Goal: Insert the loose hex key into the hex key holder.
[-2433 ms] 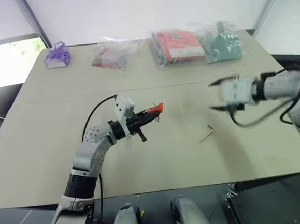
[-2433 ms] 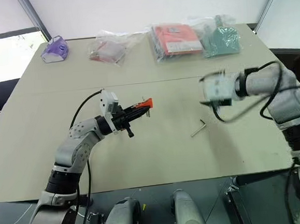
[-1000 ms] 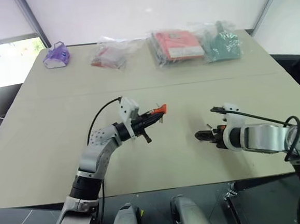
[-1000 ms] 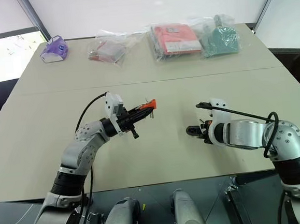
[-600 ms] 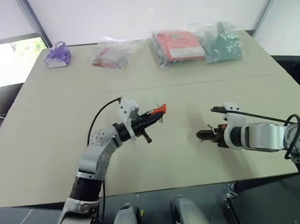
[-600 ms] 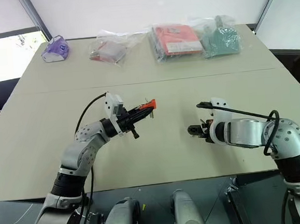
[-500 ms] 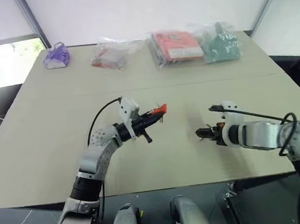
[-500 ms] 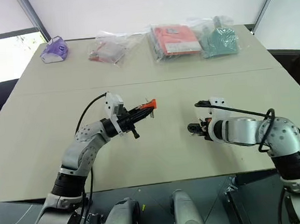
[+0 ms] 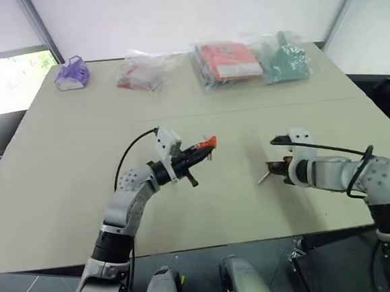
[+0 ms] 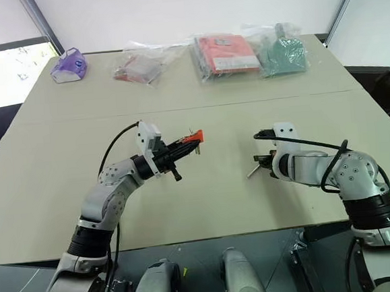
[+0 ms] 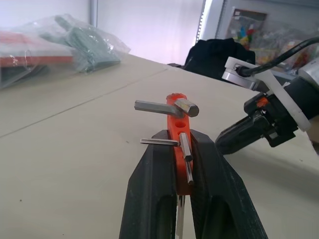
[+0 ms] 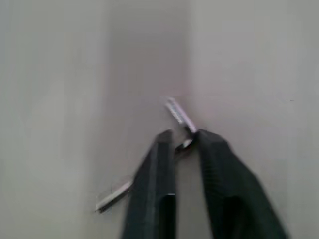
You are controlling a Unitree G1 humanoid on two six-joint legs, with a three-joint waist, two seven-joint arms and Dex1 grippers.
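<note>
The loose hex key [image 9: 265, 175] lies on the table [image 9: 62, 170], far from every edge, with bare table all around it. Bags sit along the far edge. The right gripper [image 9: 272, 168] reaches down and is closing on the key. The left gripper [image 9: 199, 150] is held up over the middle of the table.

In the left wrist view, the left gripper [image 11: 183, 149] is squeezed tight on the hex key holder [image 11: 178, 130].

In the right wrist view, the two fingers [image 12: 162, 149] are closing around the key [image 12: 178, 113] at its bend.
</note>
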